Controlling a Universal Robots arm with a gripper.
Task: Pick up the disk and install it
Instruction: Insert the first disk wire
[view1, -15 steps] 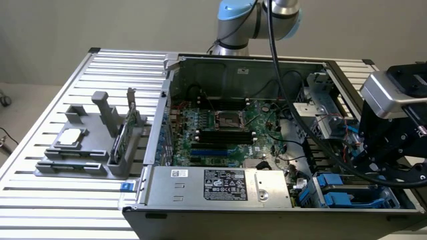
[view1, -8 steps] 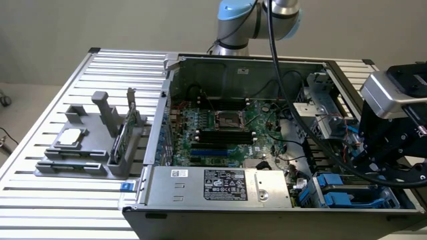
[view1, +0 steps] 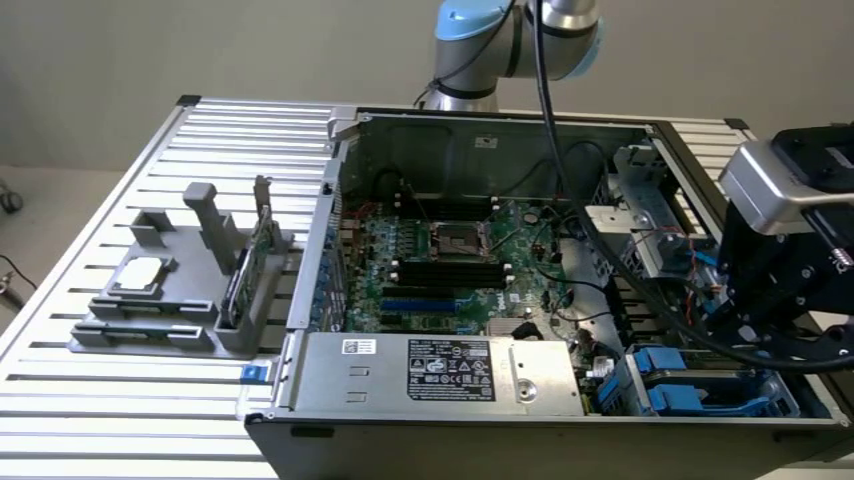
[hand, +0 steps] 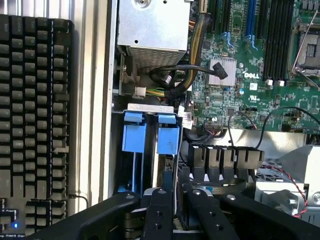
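The counter (view1: 80, 330) is showing ribbed, matt silver metal slats. The power supply (view1: 441, 368) is gleaming as smooth bare sheet metal, its label looking like printed paper. The drive carriers (hand: 135, 140) are looking like smooth blue plastic. The keyboard (hand: 30, 125) and the hand (hand: 176, 192) are showing matt black surfaces.

Black claw (hand: 176, 195), blue brackets (hand: 135, 140)

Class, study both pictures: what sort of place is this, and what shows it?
Probably a robotics lab bench for computer assembly: an open computer case showing its motherboard, a slotted metal table, a robot arm.
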